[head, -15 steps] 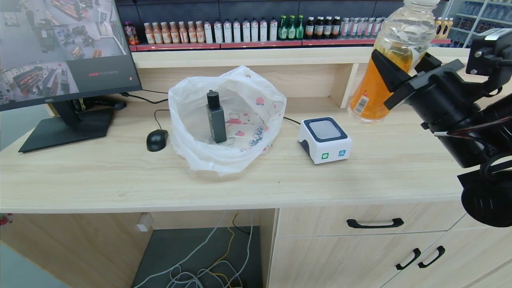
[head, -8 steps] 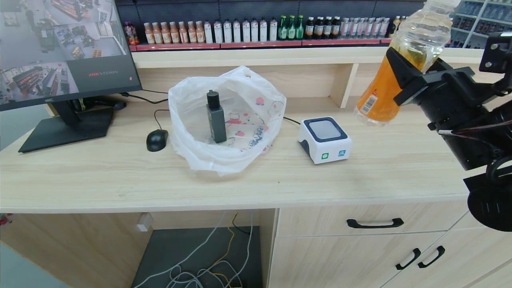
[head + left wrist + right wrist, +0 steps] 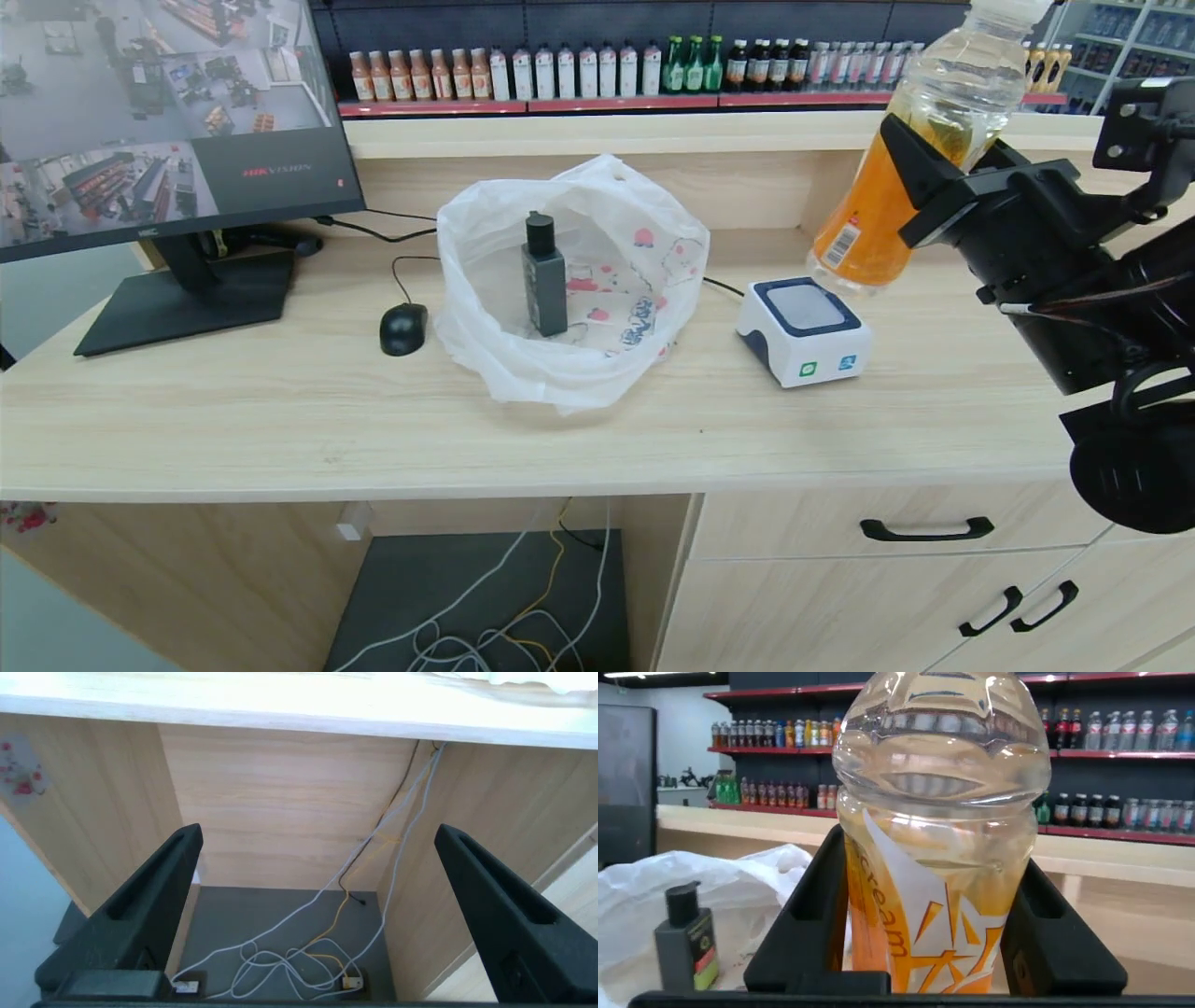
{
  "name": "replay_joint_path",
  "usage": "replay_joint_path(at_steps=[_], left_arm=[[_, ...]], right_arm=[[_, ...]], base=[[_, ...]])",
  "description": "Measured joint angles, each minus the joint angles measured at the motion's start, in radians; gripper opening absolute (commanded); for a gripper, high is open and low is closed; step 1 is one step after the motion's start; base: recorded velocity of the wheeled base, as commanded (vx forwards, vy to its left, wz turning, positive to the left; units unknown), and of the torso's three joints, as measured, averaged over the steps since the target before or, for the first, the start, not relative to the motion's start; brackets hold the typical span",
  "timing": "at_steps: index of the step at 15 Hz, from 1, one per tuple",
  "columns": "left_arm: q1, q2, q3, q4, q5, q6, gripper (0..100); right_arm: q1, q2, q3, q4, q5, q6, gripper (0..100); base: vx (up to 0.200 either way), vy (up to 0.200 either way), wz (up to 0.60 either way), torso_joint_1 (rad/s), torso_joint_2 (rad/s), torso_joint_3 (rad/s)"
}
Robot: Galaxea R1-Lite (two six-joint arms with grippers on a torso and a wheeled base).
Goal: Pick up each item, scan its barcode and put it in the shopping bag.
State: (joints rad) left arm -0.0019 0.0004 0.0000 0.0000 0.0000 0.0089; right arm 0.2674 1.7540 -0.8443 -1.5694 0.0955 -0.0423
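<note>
1. Right end effector (image 3: 894, 183) grips the tilted orange bottle (image 3: 864, 233) above the scanner's (image 3: 803, 322) 1 o'clock; its barcode may miss the window.
2. Lowered into the shopping bag (image 3: 579, 369) at 9 o'clock, it could topple the dark bottle (image 3: 545, 280) inside.
3. Left end effector (image 3: 320, 838) hangs spread, empty.

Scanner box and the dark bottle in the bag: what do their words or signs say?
Scanner box: a green sign and a blue sign with white marks, too small to read.
Dark bottle: a green and red label, too blurred to read.
No word reads clearly on either.
</note>
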Motion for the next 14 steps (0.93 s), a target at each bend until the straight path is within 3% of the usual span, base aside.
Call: replay_joint_path(at_steps=[10,14], left_arm=[[0.001,0.0,0.0,0.0,0.0,-0.001,100],[0.0,0.0,0.0,0.0,0.0,0.0,100]], right_arm=[[-0.004,0.018,-0.026,0.0,-0.002,0.007,0],[-0.001,0.026,-0.044,0.0,0.0,0.008,0]], base=[[0.0,0.2,0.0,0.003,0.0,0.001],[0.0,0.0,0.0,0.0,0.0,0.0]])
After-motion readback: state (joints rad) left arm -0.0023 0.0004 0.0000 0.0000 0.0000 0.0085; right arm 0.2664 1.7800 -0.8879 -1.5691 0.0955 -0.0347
